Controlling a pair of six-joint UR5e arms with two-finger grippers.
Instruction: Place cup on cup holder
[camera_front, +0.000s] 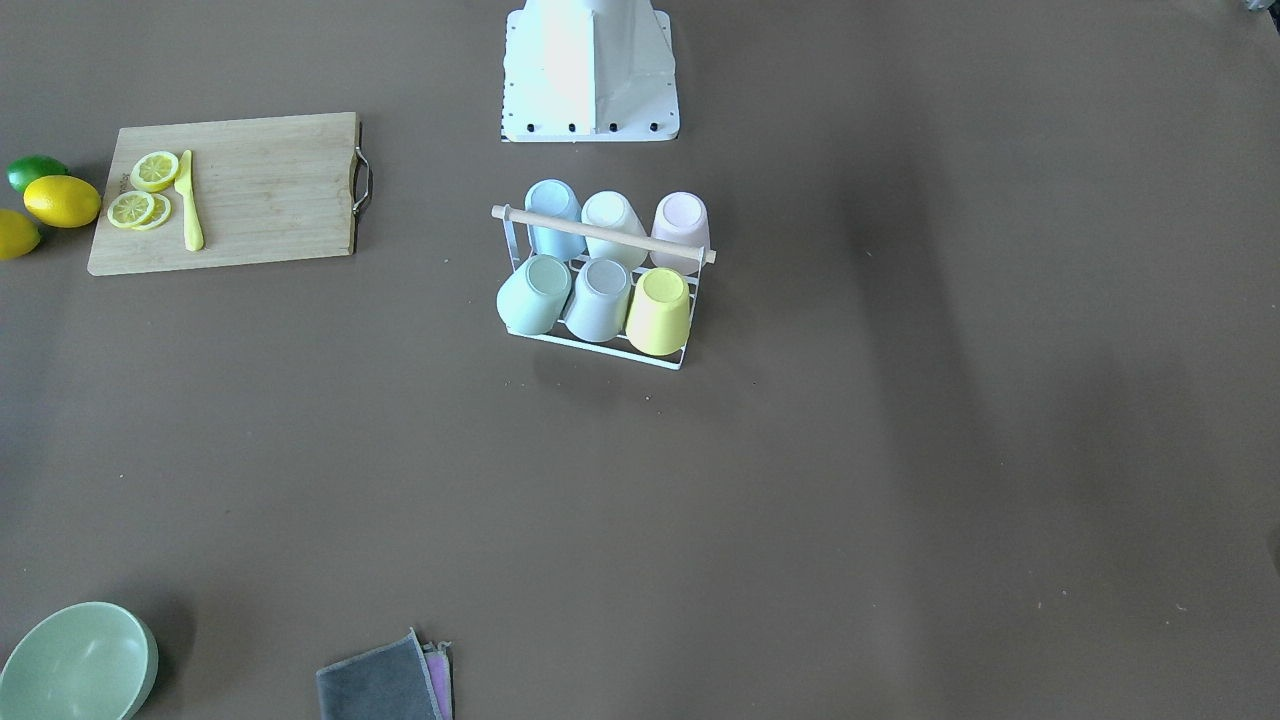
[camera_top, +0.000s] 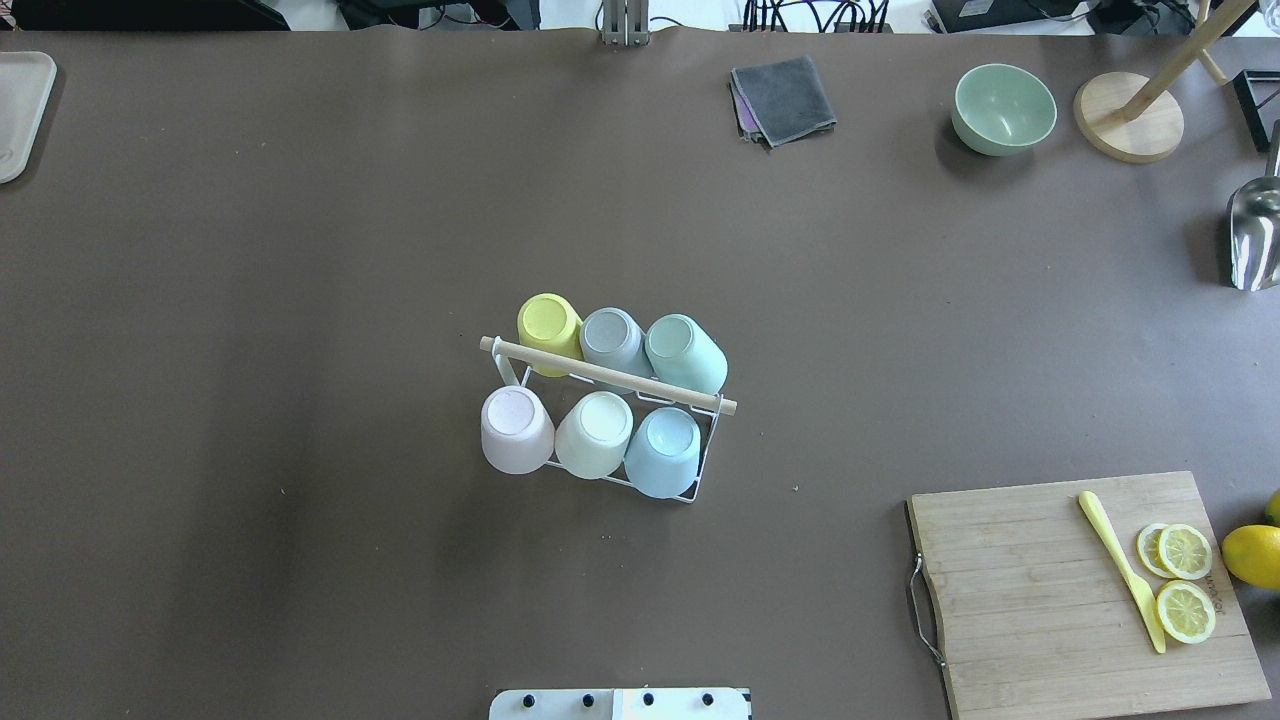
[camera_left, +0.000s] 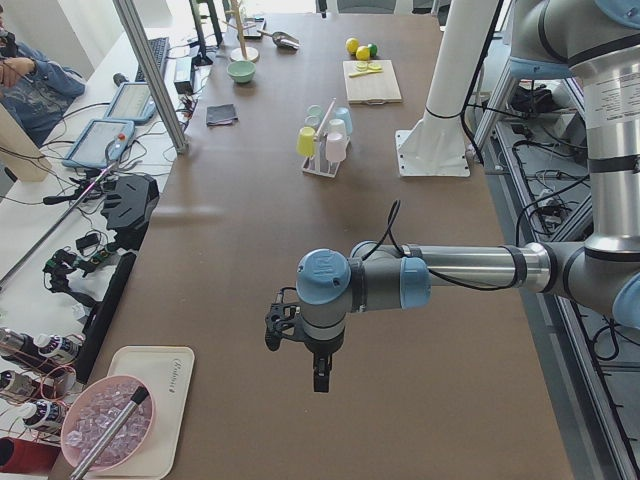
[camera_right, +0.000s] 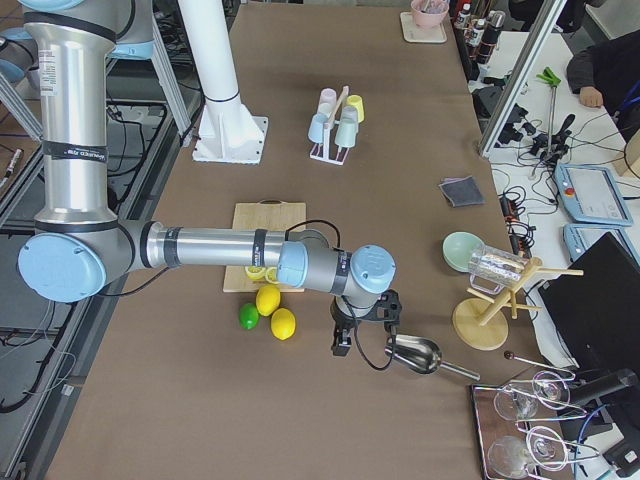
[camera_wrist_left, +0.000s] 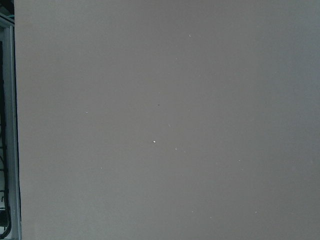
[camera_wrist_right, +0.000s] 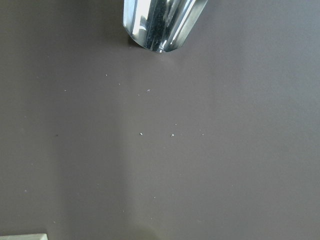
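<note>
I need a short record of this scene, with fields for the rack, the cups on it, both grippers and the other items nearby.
Rack: cup holder, mid-table, white wire with a wooden rod
Cups on rack: six, upside down, two rows of three
Far row: yellow cup, grey cup, mint cup
Near row: pink cup, cream cup, blue cup
Loose cups: none visible
Left arm: left gripper over bare table, far from the rack; open or shut unclear
Right arm: right gripper beside metal scoop; open or shut unclear
Other: cutting board

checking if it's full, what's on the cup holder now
Six upturned cups sit on the cup holder, three on each side of its top bar. Whatever props them up inside is covered by the cups.
</note>
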